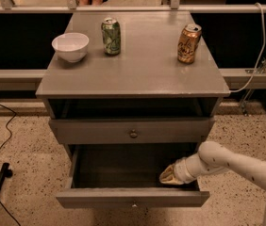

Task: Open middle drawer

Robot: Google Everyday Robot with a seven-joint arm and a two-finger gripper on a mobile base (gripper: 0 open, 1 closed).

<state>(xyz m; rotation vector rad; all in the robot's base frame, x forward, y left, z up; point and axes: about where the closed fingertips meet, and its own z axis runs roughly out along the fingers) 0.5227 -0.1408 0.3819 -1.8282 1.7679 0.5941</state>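
One hand (167, 177) inside pulled-out lowest drawer (100, 198)

A grey-painted wooden table (137, 76) carries three things on its flat top, all up and beyond the gripper (164, 178), whose tan fingers (172, 174) lie closed together low in the pulled-out bottom drawer (132, 197). A round white bowl (70, 46) sits far up-left of the fingers and a green drink can (111, 36) up-left nearer the middle. A gold-brown drink can (188, 43) stands almost straight above them.
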